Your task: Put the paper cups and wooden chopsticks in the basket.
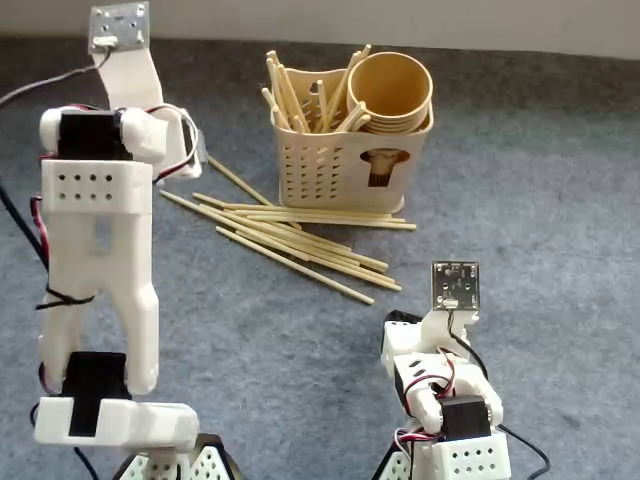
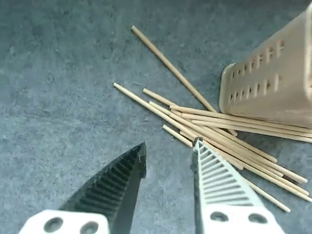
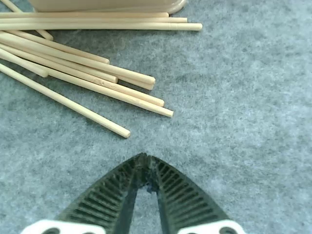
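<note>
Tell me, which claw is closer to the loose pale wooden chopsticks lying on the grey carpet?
Right. The left gripper, open, is high above the ends of the loose pale wooden chopsticks; the right gripper, shut, sits close to them over bare grey carpet.

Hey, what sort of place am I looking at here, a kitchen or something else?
Probably a robot practice bench, not a kitchen: grey felt-like table cover, small white robot arms, and a basket of paper cups with wooden chopsticks strewn beside it.
</note>
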{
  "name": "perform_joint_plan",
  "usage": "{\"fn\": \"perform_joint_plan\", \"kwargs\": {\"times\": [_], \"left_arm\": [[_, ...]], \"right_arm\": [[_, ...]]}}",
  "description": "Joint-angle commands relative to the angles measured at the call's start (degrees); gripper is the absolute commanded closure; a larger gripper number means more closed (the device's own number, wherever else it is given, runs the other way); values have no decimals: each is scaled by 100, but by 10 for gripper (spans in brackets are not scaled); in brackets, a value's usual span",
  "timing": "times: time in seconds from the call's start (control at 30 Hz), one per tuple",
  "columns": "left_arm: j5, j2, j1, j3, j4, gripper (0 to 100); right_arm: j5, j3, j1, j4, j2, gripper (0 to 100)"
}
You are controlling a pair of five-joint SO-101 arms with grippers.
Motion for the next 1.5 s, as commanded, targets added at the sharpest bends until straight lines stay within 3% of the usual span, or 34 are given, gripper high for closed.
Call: {"fn": "perform_joint_plan", "kwargs": {"times": [0.0,0.27,0.57,0.87,1.2,1.47], "left_arm": [[-149,-31,-189,954,-686,836],[-141,-31,-40,2897,-2119,836],[-114,57,444,3758,-2743,836],[457,1736,725,2712,-2743,837],[659,1982,910,2237,-2778,837],[668,3046,963,1798,-2743,837]], "right_arm": [[-18,848,-31,48,-101,994],[-18,848,-31,48,-84,994],[-18,848,-31,48,-84,994],[-35,848,-31,48,-84,994],[-35,848,-31,48,-84,994],[-35,848,-31,48,-84,994]]}}
